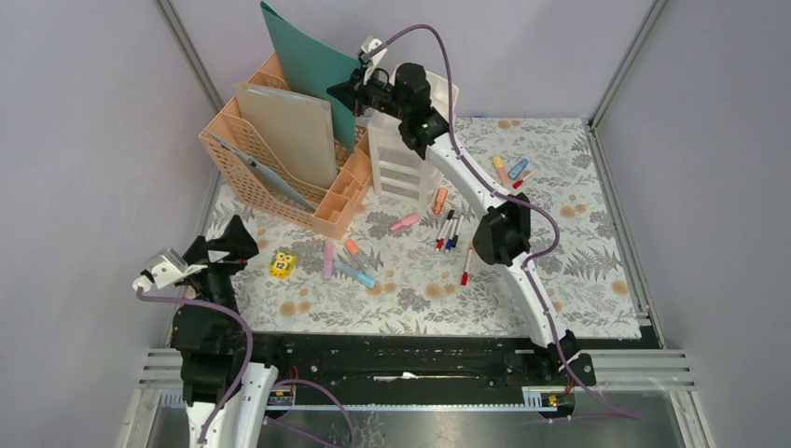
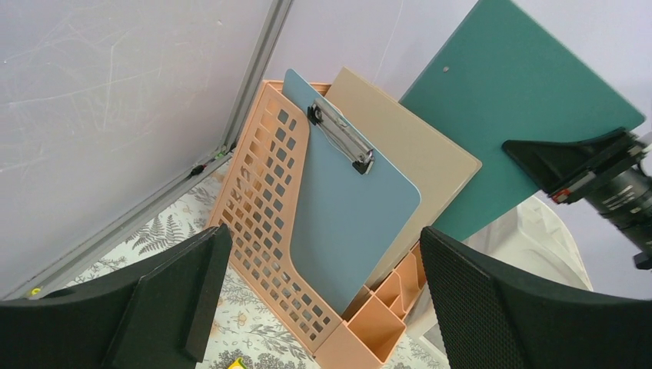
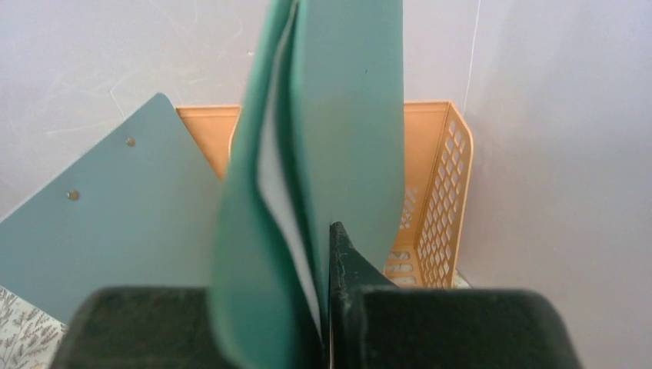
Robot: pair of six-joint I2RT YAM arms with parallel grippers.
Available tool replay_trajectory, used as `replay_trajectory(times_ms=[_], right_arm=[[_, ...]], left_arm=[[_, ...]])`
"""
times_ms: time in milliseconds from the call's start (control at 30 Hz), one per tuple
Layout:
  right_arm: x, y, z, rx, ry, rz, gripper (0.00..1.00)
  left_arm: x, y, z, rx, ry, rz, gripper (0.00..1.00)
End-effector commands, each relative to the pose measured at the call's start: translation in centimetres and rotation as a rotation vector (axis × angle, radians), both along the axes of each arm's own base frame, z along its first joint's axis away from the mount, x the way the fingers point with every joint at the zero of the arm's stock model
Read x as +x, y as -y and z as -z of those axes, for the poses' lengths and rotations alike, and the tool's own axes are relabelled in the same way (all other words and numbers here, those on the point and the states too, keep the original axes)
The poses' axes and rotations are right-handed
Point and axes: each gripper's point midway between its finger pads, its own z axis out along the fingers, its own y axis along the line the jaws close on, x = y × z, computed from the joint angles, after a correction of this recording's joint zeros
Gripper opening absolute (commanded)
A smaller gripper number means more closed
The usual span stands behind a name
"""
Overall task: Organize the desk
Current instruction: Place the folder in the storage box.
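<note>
3 lilac walls (image 1: 84,140) enclose the fern-print desk (image 1: 420,289), which spans the floor between them. Peach file rack (image 1: 280,177) stands at back left. Right gripper (image 1: 353,93) is clamped on a green folder (image 1: 308,65) at the rack's back. Left gripper (image 1: 228,245) hangs with jaws wide apart. The left wrist view shows the blue clipboard (image 2: 354,223) and its metal clip (image 2: 342,134).

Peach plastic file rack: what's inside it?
A light blue clipboard with a metal clip leans in front, a beige flat board behind it. A teal folder, pinched by the right tool, stands behind both; its bottom is hidden, so I can't tell if it's inside.
</note>
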Motion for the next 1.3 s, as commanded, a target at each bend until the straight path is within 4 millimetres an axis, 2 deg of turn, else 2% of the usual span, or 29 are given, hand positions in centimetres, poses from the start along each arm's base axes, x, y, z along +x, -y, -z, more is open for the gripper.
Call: replay_trajectory(times_ms=[0,133,300,500,600,867,1000,1067,1267], right_arm=[[-4.5,2.5,-12.3,0.131,0.163,-0.032,0.0],[-5.1,3.0,-12.8,0.12,0.148,-0.046,0.0],[-5.4,2.9,-11.8,0.09,0.107,-0.067,0.0],[-7.7,3.4,-13.9,0.103,0.126,-0.128,0.0],[-7.9,3.8,-14.8,0.104,0.136,-0.113,0.0],[-8.3,4.5,-15.7,0.094,0.131,-0.092,0.0],[-8.5,4.3,-15.1,0.078,0.118,-0.111,0.0],[-8.1,4.1,-14.4,0.069,0.112,-0.098,0.0],[-4.3,3.6,-11.4,0.042,0.122,0.017,0.0]], left_arm=[[0.6,0.3,-0.5,0.003,0.017,0.015,0.99],[0.4,0.2,-0.6,0.002,0.024,0.013,0.99],[0.2,0.1,-0.7,0.0,0.031,0.004,0.99],[0.2,0.1,-0.7,0.001,0.032,0.006,0.99],[0.2,0.1,-0.7,0.0,0.034,0.007,0.99],[0.1,0.1,-0.8,0.0,0.038,0.007,0.99],[0.1,0.1,-0.7,0.001,0.034,0.008,0.99],[0.1,0.1,-0.7,0.0,0.035,0.008,0.99],[0.2,0.1,-0.7,0.001,0.032,0.008,0.99]])
